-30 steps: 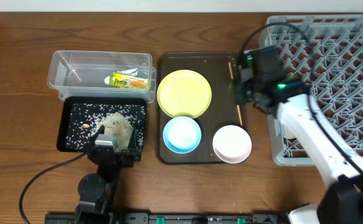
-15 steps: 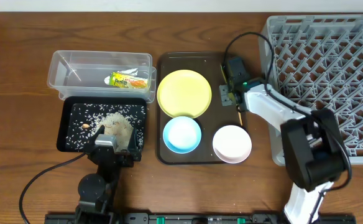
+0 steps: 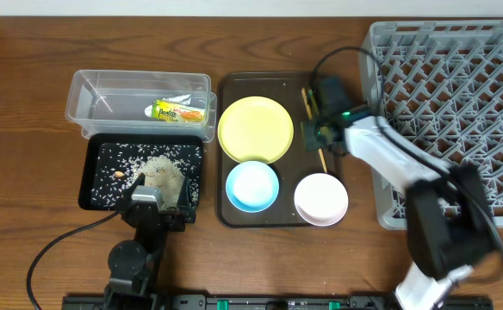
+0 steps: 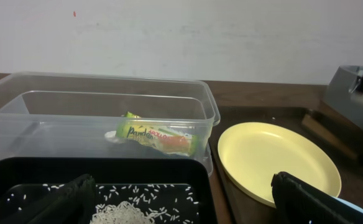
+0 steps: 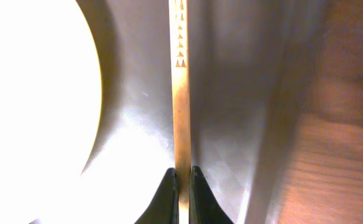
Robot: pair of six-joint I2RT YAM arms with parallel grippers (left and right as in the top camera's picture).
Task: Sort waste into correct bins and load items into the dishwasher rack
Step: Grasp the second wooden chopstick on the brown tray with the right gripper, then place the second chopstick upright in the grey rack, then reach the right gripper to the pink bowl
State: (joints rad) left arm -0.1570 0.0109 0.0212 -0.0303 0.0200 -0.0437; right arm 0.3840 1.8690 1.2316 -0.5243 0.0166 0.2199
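1. The wood counter (image 3: 27, 52) carries everything.
2. The grey dishwasher rack (image 3: 475, 77) sits at the right end and runs off the overhead shot. A white cup is in it, hidden by the right arm.
3. The brown serving tray (image 3: 290, 172) is in the middle, just left of the rack.
4. The clear tub (image 3: 105, 95) is at the back left. The black tray (image 3: 85, 176) is right in front of it, and they're touching or as good as.
5. The yellow plate (image 3: 255, 129) lies flat on the back half of the serving tray.
6. The blue bowl (image 3: 252, 186) is in front of the plate, with its rim right at the plate's edge. The white bowl (image 3: 321, 199) is beside it in the front right corner of the serving tray.
7. The right gripper (image 5: 182, 186) is down over the right side of the serving tray. It's pinched tight on a chopstick, with the fingers nearly together.
8. The left gripper (image 4: 181, 211) hangs over the near edge of the black tray. It's spread wide with nothing in it.
9. The chopstick (image 5: 181, 93) runs along the strip between the plate and the serving tray's right wall, angled a bit in the overhead view. I can't tell if it's lifted or resting on the serving tray.
10. The green-and-orange snack wrapper (image 4: 160, 137) is lying inside the clear tub, towards its right end.
11. The rice (image 3: 161, 168) is in the black tray. There's a heap near the middle-right and loose grains all around it.
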